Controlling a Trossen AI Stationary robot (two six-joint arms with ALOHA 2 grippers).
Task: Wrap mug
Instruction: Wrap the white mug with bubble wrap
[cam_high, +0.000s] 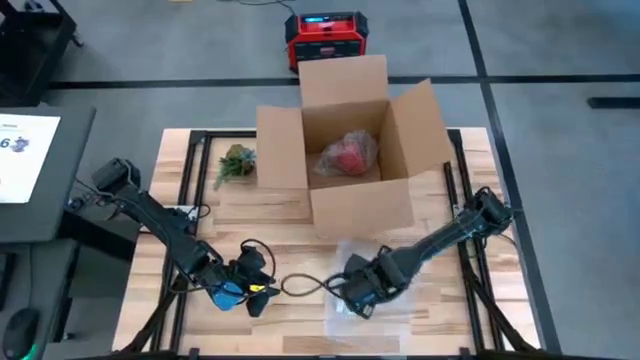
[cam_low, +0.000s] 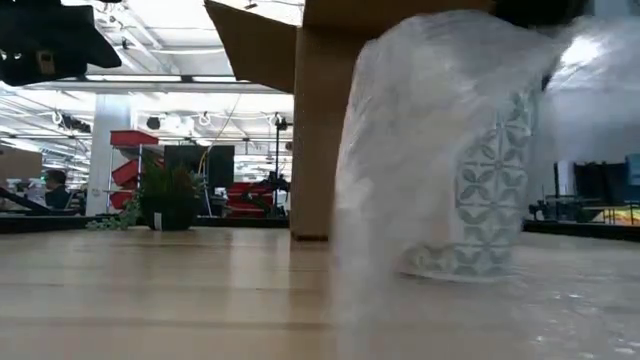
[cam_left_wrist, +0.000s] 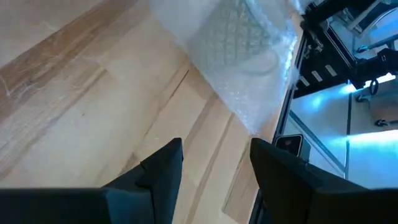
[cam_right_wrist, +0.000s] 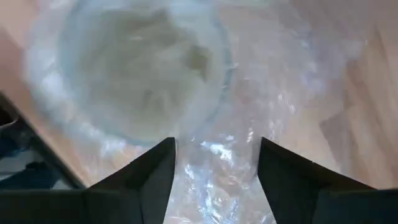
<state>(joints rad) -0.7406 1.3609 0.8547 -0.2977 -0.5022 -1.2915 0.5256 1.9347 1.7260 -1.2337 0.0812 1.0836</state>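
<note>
Mug (cam_low: 480, 190) stands upright on the wooden table (cam_high: 300, 330), loosely swathed in bubble wrap (cam_low: 420, 150). High view: I see the right gripper (cam_high: 362, 293) low over the wrap sheet near the table's front edge, the left gripper (cam_high: 250, 285) just to its side, a cable loop between them; behind stands an open cardboard box (cam_high: 350, 150) holding a red wrapped item (cam_high: 347, 155), with a small plant (cam_high: 236, 163) beside it. Low view: patterned mug in front of the box, wrap draped over it. Left wrist view: fingers (cam_left_wrist: 158, 171) parted and empty, the wrapped mug ahead of their tips. Right wrist view: fingers (cam_right_wrist: 152, 168) spread, wrap lying between them, mug mouth just beyond the tips.
</note>
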